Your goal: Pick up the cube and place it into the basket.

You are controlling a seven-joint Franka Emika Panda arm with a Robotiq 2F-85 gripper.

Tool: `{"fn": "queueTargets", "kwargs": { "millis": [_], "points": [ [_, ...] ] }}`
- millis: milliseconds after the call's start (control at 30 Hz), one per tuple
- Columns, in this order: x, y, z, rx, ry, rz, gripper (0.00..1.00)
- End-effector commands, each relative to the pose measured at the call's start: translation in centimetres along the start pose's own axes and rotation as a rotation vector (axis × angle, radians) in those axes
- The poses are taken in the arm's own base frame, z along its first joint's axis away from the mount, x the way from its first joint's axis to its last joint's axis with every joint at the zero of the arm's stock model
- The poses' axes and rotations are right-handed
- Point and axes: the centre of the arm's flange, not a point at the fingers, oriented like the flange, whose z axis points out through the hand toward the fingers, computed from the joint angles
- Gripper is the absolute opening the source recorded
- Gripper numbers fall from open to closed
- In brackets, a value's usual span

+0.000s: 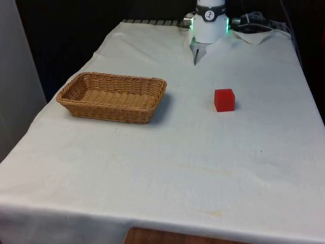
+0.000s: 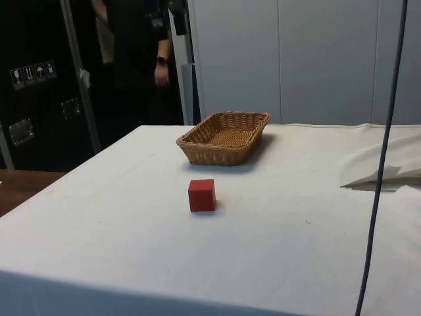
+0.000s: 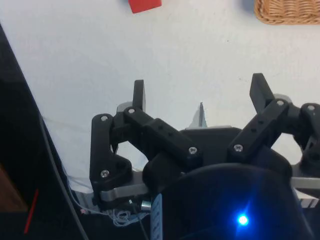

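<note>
Wrist view: gripper (image 3: 199,90) spread wide, empty | cube (image 3: 145,4) upper left of frame | you centre over cube before descending; basket (image 1: 112,96) apart.

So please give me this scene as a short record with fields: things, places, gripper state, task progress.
cube: red cube, on the cloth, apart from the basket
basket: wicker basket, nothing in it, at the front view's left of the cube
gripper: gripper open, holds nothing, above the cloth, away from both cube and basket
person: stands by the dark cabinets in the side view
progress: cube not yet picked up
</note>
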Motion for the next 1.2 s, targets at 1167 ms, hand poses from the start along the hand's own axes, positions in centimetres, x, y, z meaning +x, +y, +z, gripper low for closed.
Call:
{"fn": "queueTargets", "kwargs": {
  "millis": [1167],
  "points": [
    [-4.4, -5.2, 8.5, -0.004, 0.121, -0.08, 1.0]
  ]
}}
